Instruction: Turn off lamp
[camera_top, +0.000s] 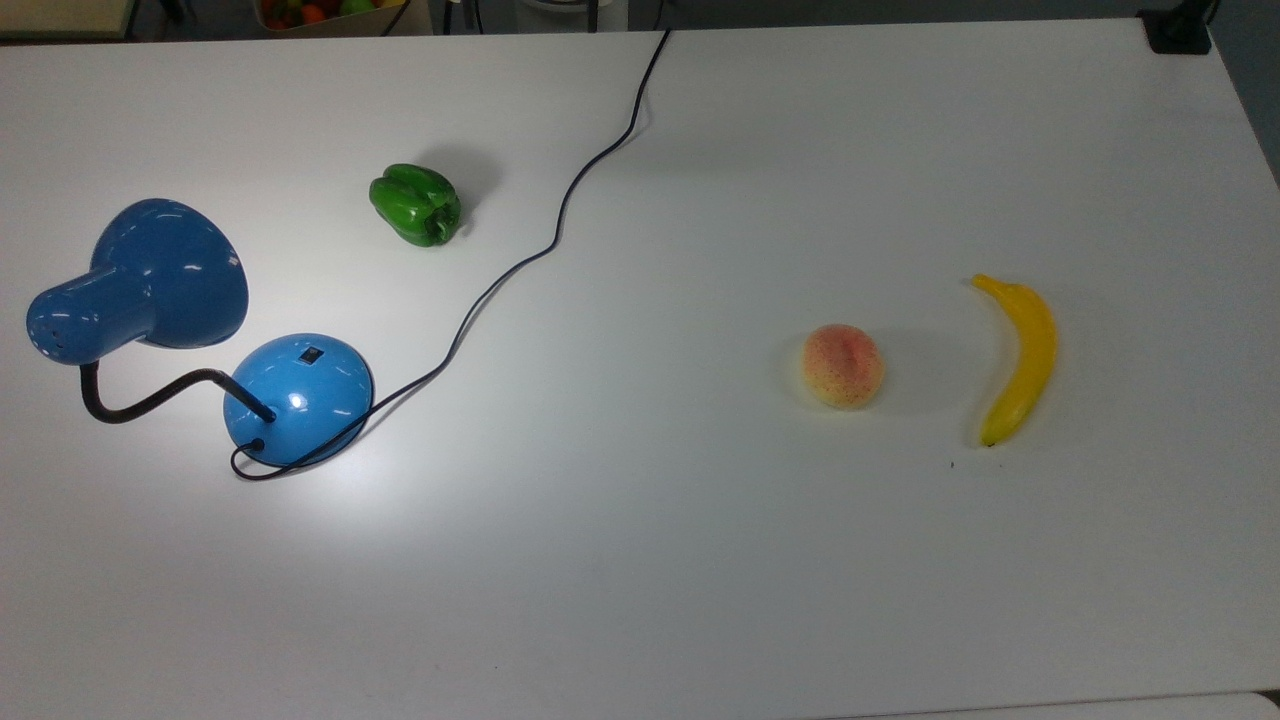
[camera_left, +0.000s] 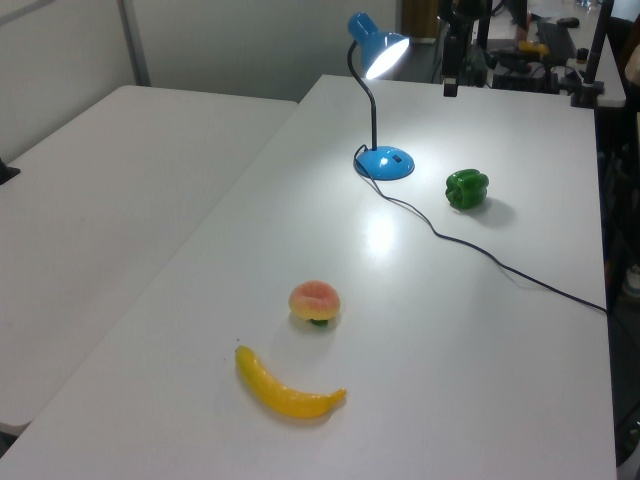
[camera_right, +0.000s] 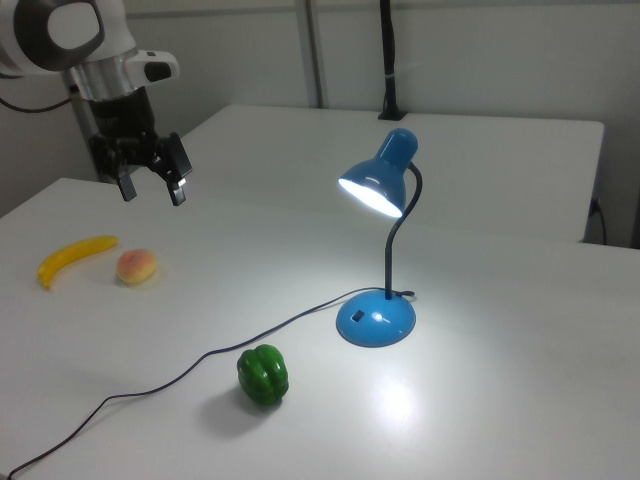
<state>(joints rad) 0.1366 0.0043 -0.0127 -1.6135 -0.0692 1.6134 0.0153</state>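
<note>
The lamp is a glossy blue desk lamp with a cone shade (camera_top: 165, 270), a black bendy neck and a round domed base (camera_top: 300, 395) carrying a small black switch (camera_top: 313, 353). It stands at the top view's left. In the right view the lamp (camera_right: 380, 180) is lit and throws a bright patch on the table beside its base (camera_right: 377, 320). The lamp (camera_left: 378, 45) also glows in the left view. My gripper (camera_right: 152, 188) hangs open and empty high above the table at the right view's upper left, far from the lamp.
The black cord (camera_top: 520, 265) snakes from the base to the table's far edge. A green pepper (camera_top: 417, 205) lies near the lamp. A peach (camera_top: 843, 366) and a banana (camera_top: 1020, 355) lie at the top view's right, below my gripper in the right view.
</note>
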